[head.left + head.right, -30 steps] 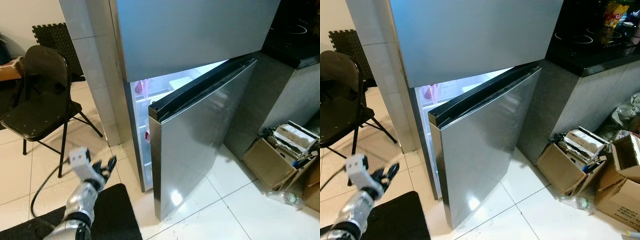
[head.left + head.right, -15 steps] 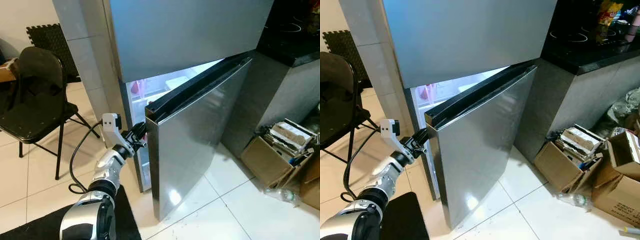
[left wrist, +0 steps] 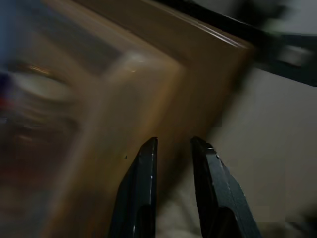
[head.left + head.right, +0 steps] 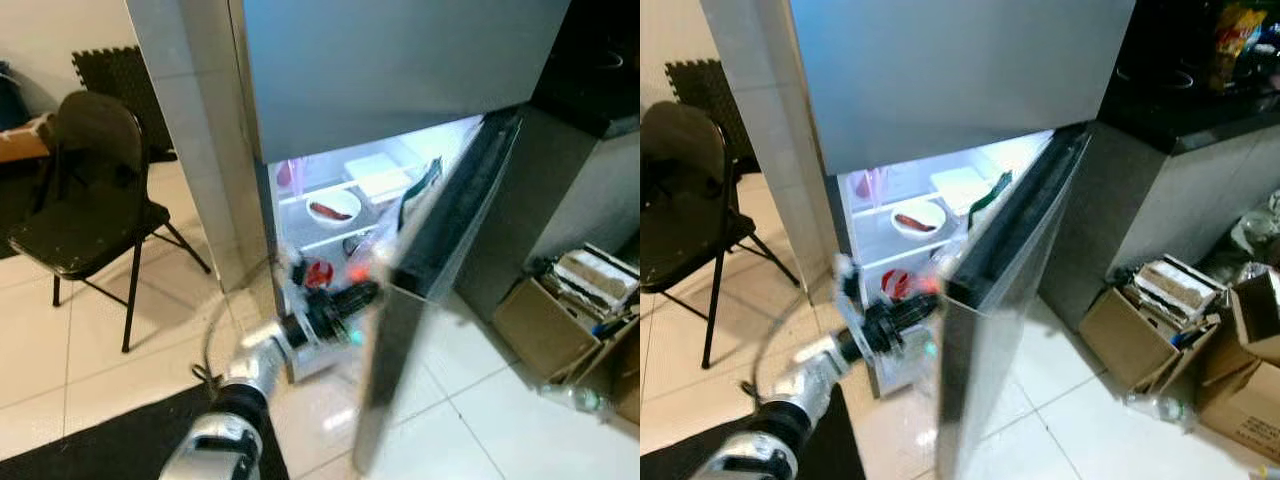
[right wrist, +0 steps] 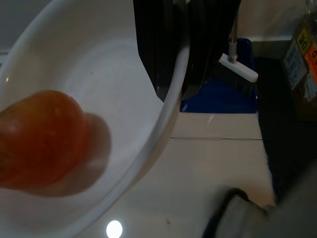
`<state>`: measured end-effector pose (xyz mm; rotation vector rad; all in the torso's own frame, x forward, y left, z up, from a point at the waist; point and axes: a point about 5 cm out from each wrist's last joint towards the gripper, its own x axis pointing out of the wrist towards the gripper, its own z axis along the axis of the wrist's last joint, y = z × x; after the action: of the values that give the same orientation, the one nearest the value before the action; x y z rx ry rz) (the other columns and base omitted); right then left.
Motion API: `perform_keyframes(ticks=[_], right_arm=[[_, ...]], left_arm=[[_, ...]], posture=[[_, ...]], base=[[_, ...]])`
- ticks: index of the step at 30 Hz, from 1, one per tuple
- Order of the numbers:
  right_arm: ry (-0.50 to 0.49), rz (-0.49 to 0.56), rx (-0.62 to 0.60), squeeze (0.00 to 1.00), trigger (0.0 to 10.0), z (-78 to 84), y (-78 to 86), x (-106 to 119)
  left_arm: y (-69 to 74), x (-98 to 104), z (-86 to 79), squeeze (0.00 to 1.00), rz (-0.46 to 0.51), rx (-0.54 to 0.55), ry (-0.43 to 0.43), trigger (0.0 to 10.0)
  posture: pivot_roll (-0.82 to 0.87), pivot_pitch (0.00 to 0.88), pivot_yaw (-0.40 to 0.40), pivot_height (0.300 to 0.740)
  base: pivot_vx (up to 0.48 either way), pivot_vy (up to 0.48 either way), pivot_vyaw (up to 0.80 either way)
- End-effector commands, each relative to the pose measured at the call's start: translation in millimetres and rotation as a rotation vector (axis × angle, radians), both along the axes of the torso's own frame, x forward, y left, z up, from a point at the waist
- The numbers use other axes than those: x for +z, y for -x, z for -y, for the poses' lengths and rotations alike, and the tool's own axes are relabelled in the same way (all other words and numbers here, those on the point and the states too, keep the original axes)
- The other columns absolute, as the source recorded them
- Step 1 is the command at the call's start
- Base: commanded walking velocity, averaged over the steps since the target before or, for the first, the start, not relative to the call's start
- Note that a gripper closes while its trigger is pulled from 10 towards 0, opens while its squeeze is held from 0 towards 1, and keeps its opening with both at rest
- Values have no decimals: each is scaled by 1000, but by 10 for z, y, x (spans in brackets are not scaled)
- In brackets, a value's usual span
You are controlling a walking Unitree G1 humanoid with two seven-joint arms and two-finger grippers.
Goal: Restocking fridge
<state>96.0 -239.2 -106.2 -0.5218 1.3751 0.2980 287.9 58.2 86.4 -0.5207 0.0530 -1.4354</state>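
Where lit, bowl [image 4: 334, 206] with red food [image 4: 329, 211].

The robot's silver left arm [image 4: 235, 395] reaches forward and up from the lower left of the eye views, elbow low and forearm stretched out. Its wrist is blurred. The left gripper [image 4: 355, 298] points ahead with its two long black fingers [image 3: 141, 193] nearly parallel, a narrow gap between the tips. The right gripper's black fingers are on either side of a rim in its wrist view.
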Motion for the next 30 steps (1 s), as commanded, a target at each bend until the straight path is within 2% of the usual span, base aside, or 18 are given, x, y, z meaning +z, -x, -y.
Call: perform_keyframes(ticks=[1,5,7,8,9,11,13,14,17,18,19,22,23,24,26,28,30], right_arm=[[8,-7,-8,0,10000,42,29,4],[17,-25,-15,0,10000,75,66,5],[17,-36,-16,0,10000,71,90,-2],[16,-41,-17,0,10000,64,104,-7],[16,-41,-17,0,10000,64,104,-7],[17,-47,-17,0,10000,49,130,-16],[17,-47,-17,0,10000,47,132,-17],[17,-47,-16,0,10000,43,139,-20],[18,-47,-15,0,10000,40,145,-22],[25,-44,-8,0,10000,42,151,-23],[25,-44,-8,0,10000,42,151,-23],[43,-21,-4,0,10000,54,141,-20],[43,-21,-4,0,10000,54,141,-20],[52,-6,-5,0,10000,64,135,-16],[62,2,-2,0,10000,75,130,-13],[66,5,-1,0,10000,80,128,-11],[90,20,8,0,10000,121,127,0]], left_arm=[[51,24,55,0,14,-60,6,10000],[40,-115,-21,0,-19,19,-53,10000],[41,-235,-162,0,-67,87,-108,10000],[86,-358,-277,0,-112,122,-166,10000],[86,-358,-277,0,-112,122,-166,10000],[239,-655,-516,0,-220,192,-298,10000],[263,-694,-543,0,-237,201,-314,10000],[326,-794,-606,0,-272,230,-362,10000],[396,-895,-671,0,-312,260,-403,10000],[545,-1093,-796,0,-385,341,-496,10000],[545,-1093,-796,0,-385,341,-496,10000],[759,-1334,-948,0,-496,479,-624,10000],[759,-1334,-948,0,-496,479,-624,10000],[900,-1461,-1031,0,-555,547,-712,10000],[1017,-1544,-1088,0,-599,592,-758,10000],[1060,-1571,-1107,0,-620,613,-766,10000],[1305,-1713,-1215,0,-735,723,-829,10000]], posture=[[-20,0,-31,740],[-19,0,-30,740],[-17,0,-29,740],[-15,0,-27,740],[-15,0,-27,740],[-12,0,-27,740],[-10,0,-28,740],[-11,0,-28,740],[-9,0,-32,740],[-8,0,-35,740],[-8,0,-35,740],[-9,0,-38,740],[-9,0,-38,740],[-12,0,-39,740],[-13,0,-41,740],[-13,0,-41,740],[-11,0,-45,740]], base=[[0,0,0],[0,0,0],[0,0,0],[0,0,0],[0,0,0],[0,0,0],[0,0,0],[0,0,0],[0,0,0],[0,0,0],[0,0,0],[0,0,0],[0,0,0],[0,0,0],[0,0,0],[0,0,0],[0,0,0]])
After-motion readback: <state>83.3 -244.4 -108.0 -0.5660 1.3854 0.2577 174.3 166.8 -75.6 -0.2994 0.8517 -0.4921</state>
